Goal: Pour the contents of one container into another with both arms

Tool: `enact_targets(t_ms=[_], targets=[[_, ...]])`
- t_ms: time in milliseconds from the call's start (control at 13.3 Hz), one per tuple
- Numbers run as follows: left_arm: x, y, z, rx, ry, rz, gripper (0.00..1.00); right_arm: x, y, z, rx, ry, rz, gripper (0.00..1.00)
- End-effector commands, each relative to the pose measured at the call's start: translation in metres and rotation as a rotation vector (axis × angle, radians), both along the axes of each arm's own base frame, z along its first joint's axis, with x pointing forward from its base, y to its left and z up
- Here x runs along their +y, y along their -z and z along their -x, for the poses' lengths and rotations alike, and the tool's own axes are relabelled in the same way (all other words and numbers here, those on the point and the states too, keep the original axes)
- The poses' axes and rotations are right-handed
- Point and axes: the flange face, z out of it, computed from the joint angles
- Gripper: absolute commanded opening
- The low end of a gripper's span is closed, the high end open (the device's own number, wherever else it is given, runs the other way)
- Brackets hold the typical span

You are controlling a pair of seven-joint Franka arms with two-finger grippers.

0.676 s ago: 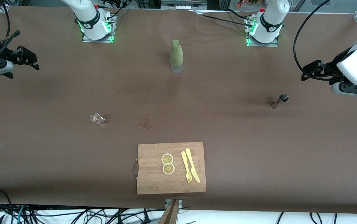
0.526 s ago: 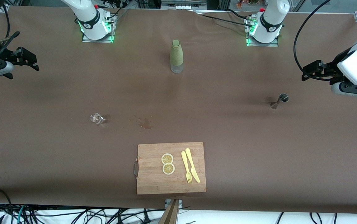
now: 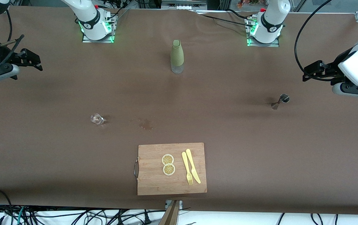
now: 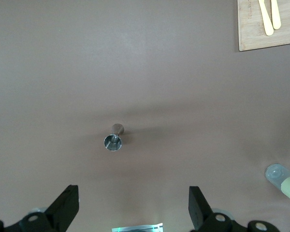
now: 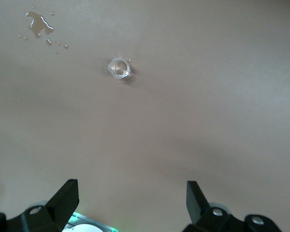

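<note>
A small steel jigger (image 3: 280,101) stands upright toward the left arm's end of the table, and it also shows in the left wrist view (image 4: 115,137). A small clear glass (image 3: 97,118) stands toward the right arm's end, seen from above as the glass (image 5: 119,68). A green-sleeved bottle (image 3: 177,56) stands upright between the two arm bases. My left gripper (image 3: 305,74) hangs open over the table's edge near the jigger, its fingers (image 4: 66,207) wide apart and empty. My right gripper (image 3: 38,63) hangs open and empty over the table's other end, apart from the glass.
A wooden cutting board (image 3: 154,181) lies near the front edge with two lemon slices (image 3: 168,164), a yellow fork (image 3: 187,168) and a knife (image 3: 193,165). A small wet spill (image 3: 146,123) marks the brown cloth beside the glass. Cables hang by both arms.
The right gripper has shifted slightly inward over the table and turned a little. The left gripper has barely moved. Nothing on the table has moved.
</note>
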Motion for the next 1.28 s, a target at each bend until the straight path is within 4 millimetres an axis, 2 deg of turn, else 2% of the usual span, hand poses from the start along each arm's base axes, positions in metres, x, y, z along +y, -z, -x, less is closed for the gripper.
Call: enact_targets(t_ms=[0,451,601,752,902,1052,1203], targets=[[0.003,-0.003,-0.007,-0.009,-0.004,0.001,1.00,-0.002,0.000,0.001,-0.001,-0.019,-0.002,0.99],[0.004,-0.003,-0.007,-0.009,-0.006,0.003,1.00,-0.003,0.001,0.002,0.004,-0.035,0.007,0.99],[0.004,-0.003,-0.007,-0.009,-0.006,0.003,1.00,-0.001,0.019,0.000,0.024,-0.146,-0.016,0.99],[0.005,-0.003,-0.007,-0.009,-0.009,0.002,1.00,0.000,0.043,-0.011,0.033,-0.198,-0.026,0.99],[0.012,-0.002,-0.007,-0.008,-0.019,0.003,1.00,0.002,0.066,-0.017,0.014,-0.255,-0.092,0.99],[0.027,-0.001,-0.009,-0.004,-0.043,0.007,1.00,-0.008,0.088,-0.021,-0.037,-0.374,-0.134,0.99],[0.053,0.000,-0.009,0.002,-0.087,0.028,1.00,-0.023,0.109,-0.028,-0.042,-0.425,-0.206,0.99]])
